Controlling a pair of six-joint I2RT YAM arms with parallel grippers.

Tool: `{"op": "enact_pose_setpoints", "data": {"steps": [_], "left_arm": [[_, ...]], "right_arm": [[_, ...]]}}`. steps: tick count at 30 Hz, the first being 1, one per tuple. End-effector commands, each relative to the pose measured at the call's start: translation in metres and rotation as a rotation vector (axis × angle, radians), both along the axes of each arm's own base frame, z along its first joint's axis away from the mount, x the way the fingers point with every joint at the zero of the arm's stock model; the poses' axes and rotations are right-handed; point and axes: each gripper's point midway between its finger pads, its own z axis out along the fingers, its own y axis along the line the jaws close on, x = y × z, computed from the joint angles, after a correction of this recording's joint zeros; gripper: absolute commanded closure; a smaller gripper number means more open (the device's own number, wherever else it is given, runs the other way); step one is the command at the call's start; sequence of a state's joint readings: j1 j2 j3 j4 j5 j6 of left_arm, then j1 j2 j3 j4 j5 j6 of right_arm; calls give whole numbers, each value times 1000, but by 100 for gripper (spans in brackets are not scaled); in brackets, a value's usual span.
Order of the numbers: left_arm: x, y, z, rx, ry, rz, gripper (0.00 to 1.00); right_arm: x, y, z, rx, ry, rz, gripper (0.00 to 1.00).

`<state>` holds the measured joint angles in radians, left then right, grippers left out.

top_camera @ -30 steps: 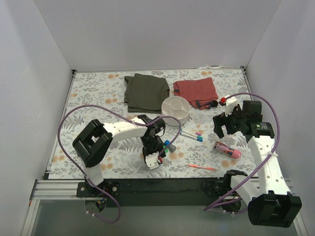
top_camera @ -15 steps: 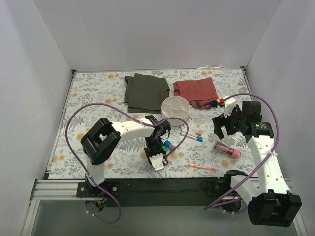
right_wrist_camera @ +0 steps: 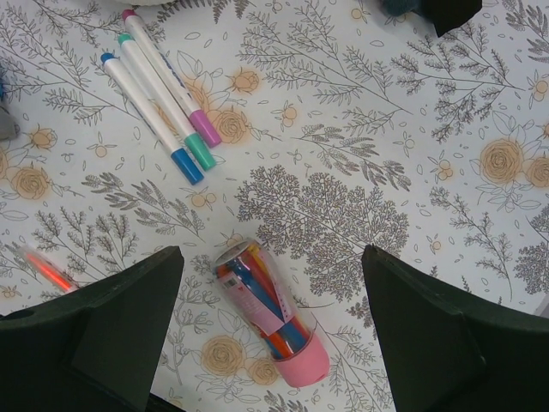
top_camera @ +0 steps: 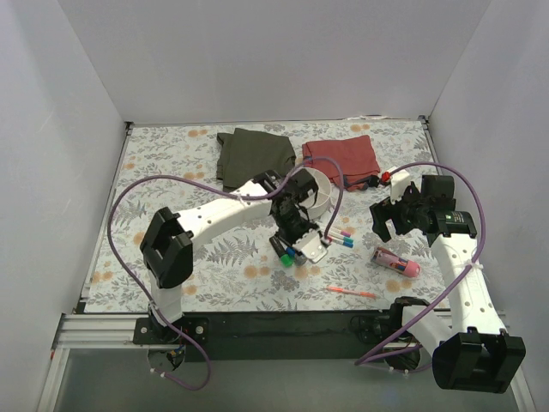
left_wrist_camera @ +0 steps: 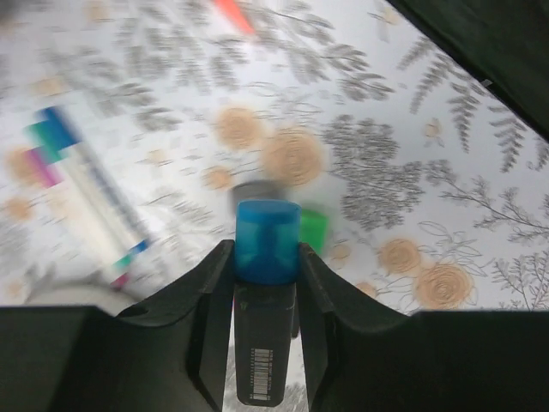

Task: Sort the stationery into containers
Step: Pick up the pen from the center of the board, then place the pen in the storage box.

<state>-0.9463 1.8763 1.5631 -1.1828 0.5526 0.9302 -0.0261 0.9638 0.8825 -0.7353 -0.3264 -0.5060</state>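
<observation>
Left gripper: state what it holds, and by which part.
The left gripper pinches a blue-capped black marker at its cap end, where cap meets barrel.

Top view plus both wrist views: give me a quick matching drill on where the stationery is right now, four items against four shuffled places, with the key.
Items
1. blue-capped marker
2. pink tube
3. white pens
4. pink-orange pen

Places
A. lying alone, closest to the near edge of the table
B. clamped in the left tool
C. three side by side on the table
D. lying on the table under the open right tool

Pairs: 1-B, 2-D, 3-C, 4-A
</observation>
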Motion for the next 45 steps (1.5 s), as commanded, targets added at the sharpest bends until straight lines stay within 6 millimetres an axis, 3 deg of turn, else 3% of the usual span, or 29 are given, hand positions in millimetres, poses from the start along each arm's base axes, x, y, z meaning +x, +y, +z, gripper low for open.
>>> {"op": "enact_pose_setpoints", "data": {"steps": [1, 4, 5, 6, 7, 8, 9, 10, 11, 12, 13, 15, 16, 18, 19, 20, 22, 23, 28, 34, 42, 45], "left_arm": [[23, -30, 119, -261, -17, 239, 100], [64, -59, 187, -486, -22, 464, 100], [77, -62, 189, -521, -7, 540, 100], [97, -58, 197, -571, 12, 629, 100], [114, -63, 225, -699, 50, 717, 100], [124, -60, 234, -753, 108, 781, 100], [146, -44, 219, -766, 154, 887, 100], [161, -43, 252, -920, 227, 963, 100], [175, -36, 257, -978, 245, 1035, 100], [194, -21, 239, -1006, 265, 1116, 100], [205, -19, 262, -1138, 264, 1115, 100], [232, -5, 258, -1221, 362, 1281, 100], [243, -2, 268, -1289, 380, 1302, 100], [271, -1, 251, -1302, 457, 1421, 100], [279, -1, 260, -1351, 460, 1420, 100], [287, -6, 247, -1342, 479, 1433, 100], [290, -14, 253, -1368, 512, 1390, 100], [295, -19, 242, -1357, 526, 1395, 100], [302, -22, 231, -1406, 499, 1357, 100], [305, -25, 195, -1377, 513, 1380, 100], [295, -32, 149, -1296, 567, 1412, 100], [295, -34, 141, -1280, 579, 1413, 100]], "right_arm": [[8, 2, 21, 9, -67, 16, 6], [12, 3, 20, 26, -58, 2, 6], [13, 5, 21, 40, -54, -5, 5], [16, 5, 22, 47, -55, -10, 5], [18, 6, 21, 54, -44, -16, 6], [21, 6, 25, 62, -46, -25, 6], [23, 6, 27, 66, -49, -29, 6], [26, 7, 28, 70, -44, -31, 6], [29, 7, 31, 73, -49, -32, 6], [31, 7, 33, 74, -53, -33, 6], [34, 7, 33, 74, -50, -33, 6], [40, 5, 36, 66, -58, -42, 6], [43, 2, 34, 57, -52, -53, 6], [47, 1, 35, 54, -52, -56, 6], [49, 1, 32, 52, -40, -57, 6], [50, 0, 31, 48, -35, -61, 6], [55, -3, 29, 34, -27, -74, 6], [56, -4, 29, 31, -26, -79, 6], [64, -12, 28, 3, -13, -110, 5], [74, -11, 25, 16, 15, -123, 5], [84, -15, 30, -10, 19, -122, 5], [82, -15, 29, -5, 29, -125, 5]]}}
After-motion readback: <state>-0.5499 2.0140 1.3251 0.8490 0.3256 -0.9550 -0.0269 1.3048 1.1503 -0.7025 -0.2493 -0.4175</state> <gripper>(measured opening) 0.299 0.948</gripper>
